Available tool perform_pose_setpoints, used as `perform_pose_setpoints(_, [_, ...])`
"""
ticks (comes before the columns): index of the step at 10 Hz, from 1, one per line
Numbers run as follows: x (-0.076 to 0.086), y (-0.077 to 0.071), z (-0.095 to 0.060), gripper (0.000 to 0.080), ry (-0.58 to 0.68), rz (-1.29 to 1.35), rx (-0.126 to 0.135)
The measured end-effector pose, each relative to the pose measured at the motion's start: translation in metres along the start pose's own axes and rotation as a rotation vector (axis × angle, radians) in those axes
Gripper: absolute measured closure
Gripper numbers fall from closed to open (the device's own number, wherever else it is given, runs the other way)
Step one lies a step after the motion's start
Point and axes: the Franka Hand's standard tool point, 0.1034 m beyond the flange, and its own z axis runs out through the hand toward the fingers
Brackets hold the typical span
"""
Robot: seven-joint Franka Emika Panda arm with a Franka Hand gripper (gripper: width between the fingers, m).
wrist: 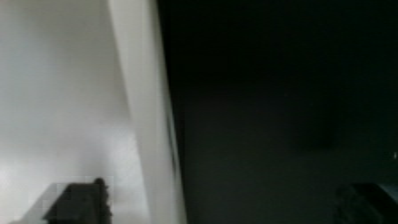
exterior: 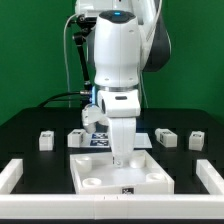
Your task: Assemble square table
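A large white robot arm (exterior: 115, 50) was seen standing over the middle of a black table (exterior: 30, 120), bent downward at the wrist. The working area was bounded by a low white border wall (exterior: 15, 175) along the exterior view's left, right and front.

The square panel (exterior: 95, 172) of the furniture was found lying flat on the table at the front centre, inside the wall and apart from it. Round recesses were visible near its corners, and a small tag was carried on its front edge. In the wrist view the panel (wrist: 63, 100) was shown as a pale surface ending in a straight edge, with dark table beside it.

The marker board (exterior: 100, 141) was seen flat on the table just behind the panel, partly hidden by the arm.

Four short white legs were laid out in a row behind the panel, none touching it. The first leg (exterior: 45, 140) and second leg (exterior: 75, 138) were placed toward the exterior view's left. The third leg (exterior: 165, 136) and fourth leg (exterior: 197, 139) were placed toward its right.

The gripper (exterior: 122, 158) was lowered onto the panel's rear part. In the wrist view the gripper (wrist: 228, 205) was shown with its fingers (wrist: 80, 205) set well apart. One was placed over the panel and the other over bare table, with the panel's edge between them. Nothing was clamped.
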Motion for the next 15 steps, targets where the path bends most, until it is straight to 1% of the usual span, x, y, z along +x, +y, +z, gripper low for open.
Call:
perform_pose_setpoints(1, [0.000,0.000,0.000,0.0281,0.000,0.001,0.000])
perform_pose_setpoints(2, [0.000,0.000,0.000,0.0433,0.000,0.001,0.001])
perform_pose_setpoints(4, [-0.001,0.000,0.000,0.0704,0.000,0.001,0.001])
perform_pose_setpoints(5, [-0.001,0.001,0.000,0.0704,0.000,0.003,-0.004])
perform_pose_setpoints(6, [-0.001,0.001,0.000,0.0737,0.000,0.003,-0.005])
perform_pose_setpoints(10, [-0.001,0.001,0.000,0.0737,0.000,0.003,-0.005])
perform_pose_setpoints(11, [0.002,0.002,-0.001,0.0737,0.000,0.028,-0.006])
perform_pose_setpoints(13, [0.038,0.015,-0.005,0.0737,0.008,0.103,-0.020])
perform_pose_setpoints(14, [0.057,0.024,-0.004,0.0737,0.015,0.146,-0.026])
perform_pose_setpoints(15, [0.082,0.043,-0.004,0.0737,0.028,0.178,-0.041])
